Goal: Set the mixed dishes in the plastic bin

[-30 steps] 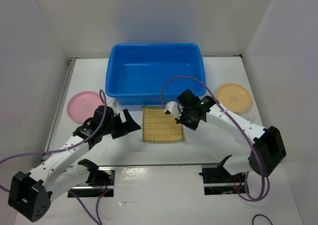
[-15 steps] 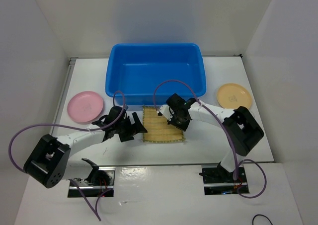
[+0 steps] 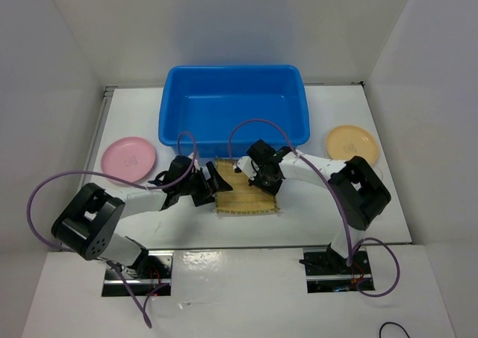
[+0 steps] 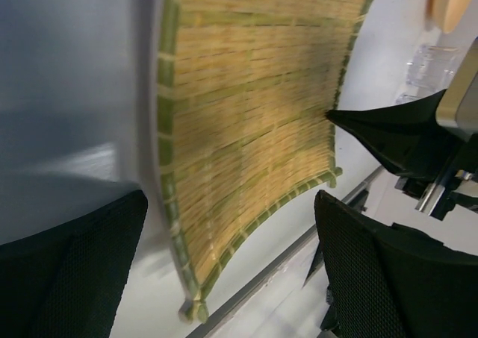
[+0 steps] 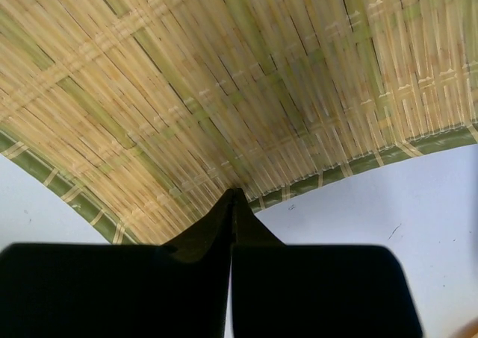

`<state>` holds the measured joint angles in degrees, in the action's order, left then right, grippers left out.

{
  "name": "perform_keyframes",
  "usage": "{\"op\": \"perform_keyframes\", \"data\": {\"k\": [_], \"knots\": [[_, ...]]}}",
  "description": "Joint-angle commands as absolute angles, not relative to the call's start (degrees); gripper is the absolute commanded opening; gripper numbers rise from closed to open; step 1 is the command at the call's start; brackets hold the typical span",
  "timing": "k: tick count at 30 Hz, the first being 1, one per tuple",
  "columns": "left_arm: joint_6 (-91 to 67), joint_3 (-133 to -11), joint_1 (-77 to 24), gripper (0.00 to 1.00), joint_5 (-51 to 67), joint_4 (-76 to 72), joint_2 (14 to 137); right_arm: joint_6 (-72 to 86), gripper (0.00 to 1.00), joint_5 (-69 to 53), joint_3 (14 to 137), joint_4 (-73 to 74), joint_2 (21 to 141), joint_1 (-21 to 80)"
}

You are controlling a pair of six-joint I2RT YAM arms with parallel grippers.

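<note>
The yellow woven bamboo mat [image 3: 246, 190] lies flat in front of the blue plastic bin [image 3: 233, 110]. My left gripper [image 3: 214, 186] is open at the mat's left edge, one finger on each side of that edge. In the left wrist view the mat [image 4: 254, 107] bows up slightly between the open fingers [image 4: 82, 271]. My right gripper [image 3: 262, 179] is shut, its tip resting on the mat [image 5: 224, 77] near its far right edge. The pink plate [image 3: 128, 160] lies at the left, the tan-yellow plate [image 3: 351, 144] at the right. A clear cup [image 4: 429, 66] shows beyond the mat.
The bin stands just behind the mat with its near wall close to both grippers. White walls enclose the table on the left, right and back. The arm bases [image 3: 332, 267] sit at the near edge.
My left gripper has moved right, from beside the pink plate to the mat's left edge. My right gripper has moved left onto the mat. The mat has stayed in place.
</note>
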<state>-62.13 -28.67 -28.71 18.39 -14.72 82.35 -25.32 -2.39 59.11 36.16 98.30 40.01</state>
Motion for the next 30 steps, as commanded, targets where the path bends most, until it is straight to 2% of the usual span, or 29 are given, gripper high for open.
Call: {"op": "perform_keyframes", "data": {"k": [1, 4, 8, 9, 11, 13, 20, 22, 24, 30], "knots": [[-62.31, -26.89, -28.92, 1.00, 18.71, -16.95, 85.78, -25.05, 0.00, -3.52, 58.01, 33.75, 102.39, 40.52], [-63.63, -25.49, -29.44, 1.00, 19.25, -19.95, 86.48, -25.05, 0.00, -3.52, 58.01, 33.75, 102.39, 40.52], [-64.69, -24.96, -30.58, 0.87, 20.38, -21.97, 84.12, -25.05, 0.00, -3.52, 58.01, 33.75, 101.87, 40.52], [-64.69, -24.96, -30.59, 0.79, 20.39, -22.58, 83.33, -25.05, 0.00, -3.52, 58.01, 33.75, 101.87, 40.52], [-64.16, -25.57, -31.90, 0.69, 20.39, -22.59, 81.22, -25.05, 0.00, -3.52, 58.01, 33.75, 101.87, 40.52], [-63.55, -26.28, -32.43, 0.62, 20.39, -23.12, 80.51, -25.05, 0.00, -3.52, 58.01, 33.75, 101.34, 39.99], [-62.75, -29.00, -34.80, 0.51, 24.86, -28.29, 85.16, -25.57, 0.00, -5.88, 58.01, 34.28, 99.50, 36.39], [-62.75, -29.79, -35.76, 0.53, 24.87, -30.05, 87.00, -25.58, 0.00, -6.50, 58.01, 34.28, 99.49, 35.60], [-62.75, -30.93, -36.47, 0.63, 25.40, -30.06, 88.50, -25.58, 0.00, -6.50, 58.01, 34.28, 98.96, 35.07], [-63.37, -31.46, -37.71, 0.72, 23.92, -32.96, 91.67, -25.58, 0.00, -6.50, 58.01, 34.28, 98.96, 35.07]]}}
